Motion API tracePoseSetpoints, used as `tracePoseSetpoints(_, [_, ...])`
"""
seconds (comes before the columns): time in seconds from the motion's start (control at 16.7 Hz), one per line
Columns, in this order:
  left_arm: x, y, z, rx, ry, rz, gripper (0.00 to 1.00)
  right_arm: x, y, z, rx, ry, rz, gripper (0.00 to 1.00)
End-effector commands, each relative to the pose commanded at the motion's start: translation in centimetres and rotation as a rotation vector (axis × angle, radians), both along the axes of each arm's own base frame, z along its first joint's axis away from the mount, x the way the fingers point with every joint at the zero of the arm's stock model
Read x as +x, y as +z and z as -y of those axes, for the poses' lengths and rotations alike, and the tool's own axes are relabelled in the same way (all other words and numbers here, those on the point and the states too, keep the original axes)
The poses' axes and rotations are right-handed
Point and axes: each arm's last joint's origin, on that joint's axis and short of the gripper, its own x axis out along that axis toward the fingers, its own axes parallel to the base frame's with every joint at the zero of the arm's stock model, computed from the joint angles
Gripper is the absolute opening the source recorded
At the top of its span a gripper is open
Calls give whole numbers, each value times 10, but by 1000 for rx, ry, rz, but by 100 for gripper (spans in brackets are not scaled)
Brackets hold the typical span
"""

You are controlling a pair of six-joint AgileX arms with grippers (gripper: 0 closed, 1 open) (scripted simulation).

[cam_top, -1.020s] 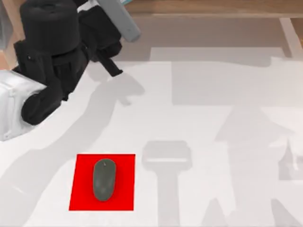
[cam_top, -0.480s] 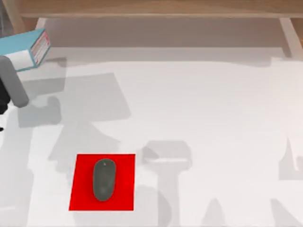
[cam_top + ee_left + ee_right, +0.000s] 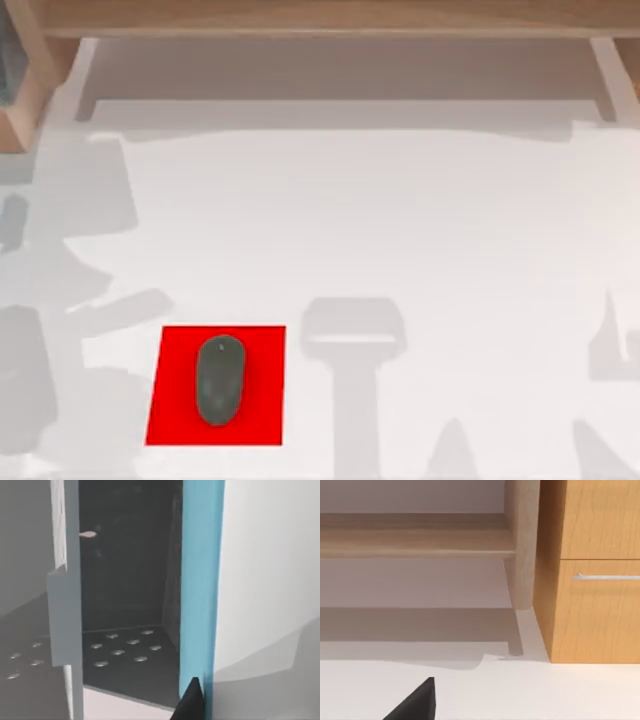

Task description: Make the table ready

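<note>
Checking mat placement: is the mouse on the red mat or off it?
On it. In the top view the grey mouse lies wholly inside the red mat, red showing on every side.

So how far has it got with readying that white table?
Looks mostly done: the plain white tabletop carries a small red rectangular mat with a dark grey oval mouse on it. In hand: a blue-edged flat object close before the left wrist camera. What remains is unclear.

wooden shelf [image 3: 330,18] cut by top edge, blue book [image 3: 200,590] cropped, drawer handle [image 3: 607,576] cropped
</note>
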Motion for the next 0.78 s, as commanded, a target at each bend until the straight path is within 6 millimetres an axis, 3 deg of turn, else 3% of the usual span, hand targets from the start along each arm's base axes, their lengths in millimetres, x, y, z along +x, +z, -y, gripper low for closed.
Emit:
tracePoseSetpoints(0.18, [21, 0, -28, 39, -49, 50, 0, 0, 0, 0, 0, 0, 0, 100])
tracePoseSetpoints(0.36, [38, -8, -44, 52, -92, 67, 0, 0, 0, 0, 0, 0, 0, 100])
tracePoseSetpoints(0.78, [44, -14, -47, 49, -107, 66, 0, 0, 0, 0, 0, 0, 0, 100])
